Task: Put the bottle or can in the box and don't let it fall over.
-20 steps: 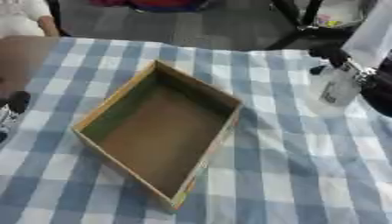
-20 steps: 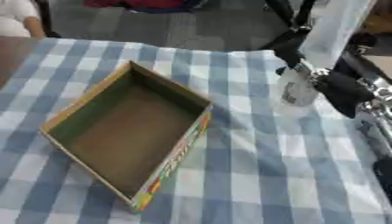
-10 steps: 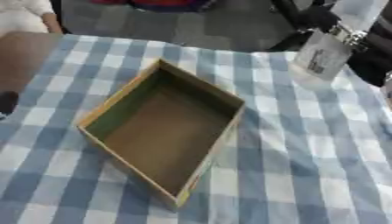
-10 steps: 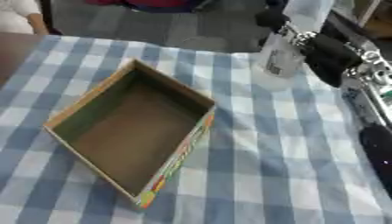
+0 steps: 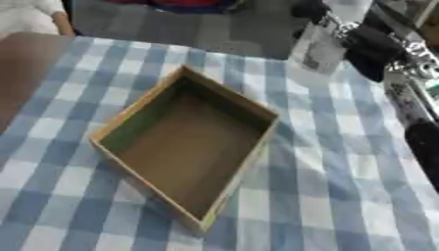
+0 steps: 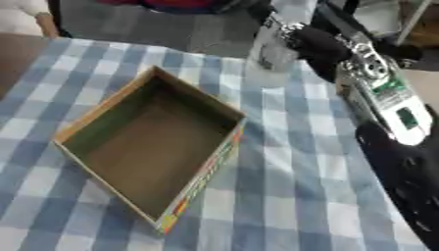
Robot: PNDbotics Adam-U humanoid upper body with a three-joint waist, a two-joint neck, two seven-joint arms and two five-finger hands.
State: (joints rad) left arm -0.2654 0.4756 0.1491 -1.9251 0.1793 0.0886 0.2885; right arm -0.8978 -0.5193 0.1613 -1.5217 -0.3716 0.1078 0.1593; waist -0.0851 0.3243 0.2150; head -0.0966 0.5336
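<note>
Above the far right part of the table, a clear bottle [image 5: 319,46] with a pale label hangs upright in the air, gripped by the right hand [image 5: 370,43], whose dark fingers curl round its side. It sits well apart from the open cardboard box [image 5: 184,142], which lies empty on the blue-and-white checked cloth [image 5: 343,171] with one corner pointing toward the bottle. No left hand shows in either view.

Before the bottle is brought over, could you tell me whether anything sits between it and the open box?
Nothing visible does. The right hand holds the bottle up beyond the box's far right corner; between them is only checked tablecloth, and the box is empty.
</note>
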